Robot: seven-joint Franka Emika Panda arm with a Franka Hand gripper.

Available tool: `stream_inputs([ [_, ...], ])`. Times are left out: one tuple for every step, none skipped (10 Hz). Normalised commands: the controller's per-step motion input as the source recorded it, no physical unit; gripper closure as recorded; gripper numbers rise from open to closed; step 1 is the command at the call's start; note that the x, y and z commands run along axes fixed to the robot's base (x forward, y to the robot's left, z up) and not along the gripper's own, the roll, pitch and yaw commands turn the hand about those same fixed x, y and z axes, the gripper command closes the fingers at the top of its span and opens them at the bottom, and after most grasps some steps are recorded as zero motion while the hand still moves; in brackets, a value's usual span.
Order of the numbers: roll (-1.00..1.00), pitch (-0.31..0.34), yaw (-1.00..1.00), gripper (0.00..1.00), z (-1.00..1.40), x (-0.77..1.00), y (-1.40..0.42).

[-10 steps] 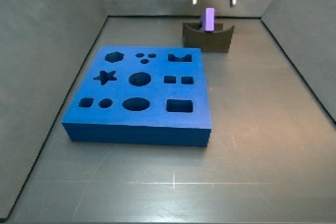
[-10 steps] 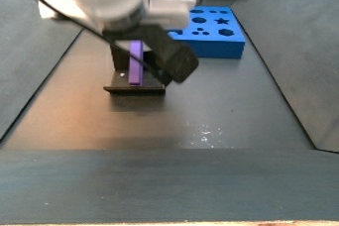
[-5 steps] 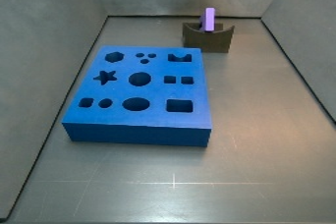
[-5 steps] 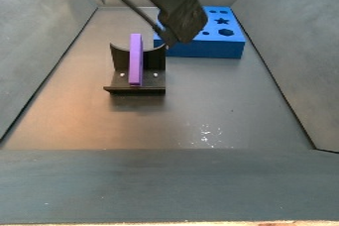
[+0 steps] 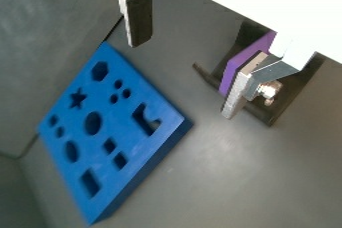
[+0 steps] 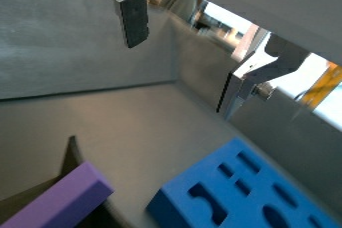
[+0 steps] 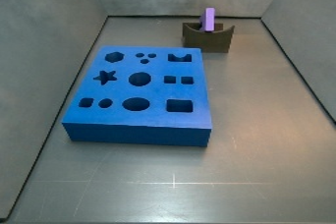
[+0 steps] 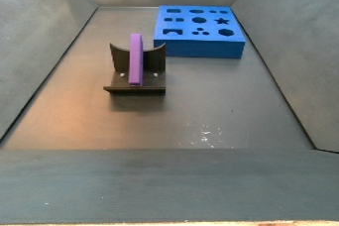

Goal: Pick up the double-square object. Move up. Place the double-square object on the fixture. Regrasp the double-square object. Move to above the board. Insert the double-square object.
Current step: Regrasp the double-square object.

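Wrist view, item one: my tool (image 5: 194, 57), fingers spread wide with nothing between them, hangs high above the floor. One finger (image 5: 135, 14) shows its dark pad; the other finger (image 5: 247, 90) sits in front of the double-square object (image 5: 246, 60), which stands in the fixture (image 5: 274, 107). The board (image 5: 107, 137) lies flat to one side, well apart.

Wrist view, item two: same tool (image 6: 187, 57), jaws apart and empty. A corner of the double-square object (image 6: 60, 198) and a corner of the board (image 6: 234, 192) enter from the edge.

Side view, item three: the double-square object (image 7: 209, 19) stands upright in the notch of the fixture (image 7: 207, 37) near the back wall. The board (image 7: 141, 93) is at centre. My tool is out of frame.

Side view, item four: the double-square object (image 8: 134, 57) is upright on edge in the fixture (image 8: 137, 71); the board (image 8: 200, 30) lies beyond it.

Risk, my judgement: the regrasp is next. A descent slightly off line could set a finger on the piece's top edge and tip it out of the notch. A skewed pinch would carry over and jam the piece at the board's hole.
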Motion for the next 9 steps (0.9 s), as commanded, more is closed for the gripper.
stream_inputs([
  [1.00,0.062,0.00,0.00,0.03,-0.03,-0.04],
  [1.00,0.060,0.00,0.00,0.01,-0.02,-0.04],
  [1.00,0.058,0.00,0.00,0.01,-0.02,-0.04],
  [1.00,0.053,0.00,0.00,0.01,-0.03,-0.04],
  [1.00,0.049,0.01,0.00,0.01,-0.04,-0.03],
  [1.00,0.043,0.01,0.00,0.01,-0.04,-0.03],
  [1.00,0.038,0.01,0.00,0.01,-0.03,-0.03],
  [1.00,0.032,0.01,0.00,0.00,-0.02,-0.03],
  [1.00,0.030,0.01,0.00,0.00,-0.02,-0.02],
])
